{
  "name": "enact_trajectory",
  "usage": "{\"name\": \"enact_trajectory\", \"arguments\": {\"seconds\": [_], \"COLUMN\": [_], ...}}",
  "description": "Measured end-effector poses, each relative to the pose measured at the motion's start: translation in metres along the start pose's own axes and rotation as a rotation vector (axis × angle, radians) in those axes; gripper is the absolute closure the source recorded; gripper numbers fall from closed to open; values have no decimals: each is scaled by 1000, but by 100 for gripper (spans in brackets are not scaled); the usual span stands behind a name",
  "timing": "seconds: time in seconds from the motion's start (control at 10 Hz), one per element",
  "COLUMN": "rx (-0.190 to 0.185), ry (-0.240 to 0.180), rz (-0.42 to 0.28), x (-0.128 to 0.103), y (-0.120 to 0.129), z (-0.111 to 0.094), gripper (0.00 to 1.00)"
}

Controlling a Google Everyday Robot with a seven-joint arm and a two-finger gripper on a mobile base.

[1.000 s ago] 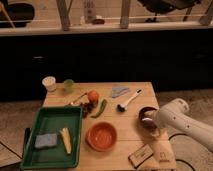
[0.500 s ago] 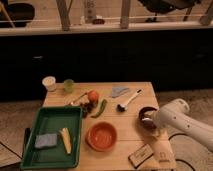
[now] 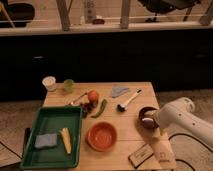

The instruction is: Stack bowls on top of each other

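The small dark maroon bowl (image 3: pixel 146 115) sits near the right edge of the wooden table (image 3: pixel 125 130), with a pale patch inside it. The wider orange bowl (image 3: pixel 102 135) stands empty to its left, near the table's front, apart from the maroon one. My gripper (image 3: pixel 151 121) reaches in from the right on a white arm (image 3: pixel 182 117) and is at the maroon bowl's right rim, partly covering it.
A green tray (image 3: pixel 50 116) at the front left holds a blue sponge (image 3: pixel 45 140) and a yellow piece (image 3: pixel 66 140). A white cup (image 3: pixel 49 83) and a green cup (image 3: pixel 68 85) stand at the back left. An orange fruit (image 3: pixel 92 95), a green pepper (image 3: pixel 100 108), a brush (image 3: pixel 128 100) and a grey cloth (image 3: pixel 119 91) lie mid-table. A flat box (image 3: pixel 141 155) lies at the front right.
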Motion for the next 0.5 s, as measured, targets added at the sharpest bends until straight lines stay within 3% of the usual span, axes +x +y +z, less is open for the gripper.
{"name": "enact_trajectory", "arguments": {"seconds": [0.3, 0.5], "rx": [1, 4], "ry": [-30, -39], "rz": [-11, -23], "x": [8, 13], "y": [6, 11], "z": [-6, -10], "gripper": [22, 39]}}
